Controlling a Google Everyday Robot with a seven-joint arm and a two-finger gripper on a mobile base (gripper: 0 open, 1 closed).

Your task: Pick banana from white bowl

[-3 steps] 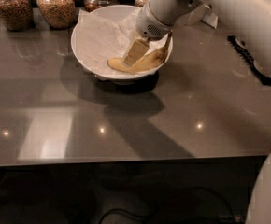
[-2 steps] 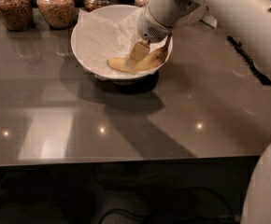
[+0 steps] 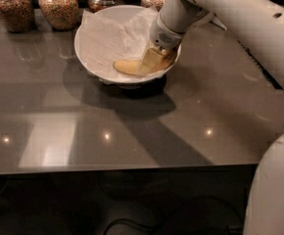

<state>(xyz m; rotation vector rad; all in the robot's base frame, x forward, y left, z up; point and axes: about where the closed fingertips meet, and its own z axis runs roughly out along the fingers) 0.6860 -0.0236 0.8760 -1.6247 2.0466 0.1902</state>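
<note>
Camera view is showing the white bowl (image 3: 77, 45) sitting toward the 12 o'clock edge of the grey table (image 3: 59, 131), and the banana (image 3: 125, 66) is lying on the crinkled paper (image 3: 107, 38) at about 6 o'clock inside it. The arm (image 3: 240, 18) is reaching in from 2 o'clock, and the claw (image 3: 156, 61) is coming down around the banana's middle, at roughly 5 o'clock in the bowl. I cannot tell whether the claw is clamping the fruit or only resting around it. The banana is not yet lifting off the paper, so I am judging the grasp to be the step in hand. Doing it well is likely meaning closing gently across the narrow width of the fruit, keeping clear of the bowl's wall and the loose paper. It is also meaning rising straight up, so the bowl is not getting dragged toward the jars (image 3: 59, 6) standing at 11 o'clock. Squeezing hard is risking bruising soft fruit, and catching the paper is risking pulling it out too. Compared with a second ago, the banana and bowl are keeping the same places and the claw is sitting slightly lower and closer on the fruit. The robot's white body (image 3: 274, 190) at 5 o'clock is filling more of the view.
</note>
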